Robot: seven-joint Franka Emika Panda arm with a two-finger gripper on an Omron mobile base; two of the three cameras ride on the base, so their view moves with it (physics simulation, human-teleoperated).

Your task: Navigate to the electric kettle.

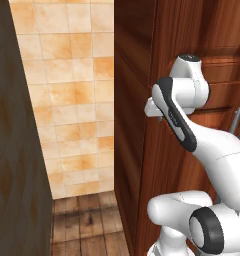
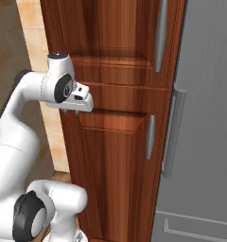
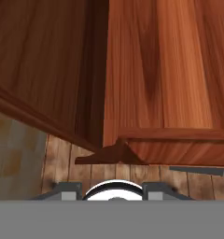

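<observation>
Base position: parked close against a tall wooden cabinet (image 2: pixel 115 156) with a grey refrigerator (image 2: pixel 205 118) just beside it on the right
Left surroundings: tiled wall (image 1: pixel 77 100) and plank floor (image 1: pixel 87 220) form a narrow gap beside the cabinet
Electric kettle location: cannot be told from these views; no counter or appliance of that kind lies ahead, so the base judged to be well short of its goal
Arm posture: folded, wrist held close to the cabinet front
Gripper (image 2: pixel 77 111): points downward near the cabinet door; whether the fingers are apart or together cannot be told, as the tips are barely visible; nothing seen held
Hand view content: cabinet panels and base trim above plank floor
Containers: cabinet doors and refrigerator door all closed, contents hidden
Cabinet handles (image 2: pixel 150 137): vertical metal bars, untouched
Kettle handling, judged from the task alone: light if unfilled, rigid, smooth-walled and therefore slippery; side handle is the likely hold; no grasp is required, only approach
Next requirement: turn or drive the base away from the cabinet to search for the counter
Risk: wrist contact with the cabinet front while turning
</observation>
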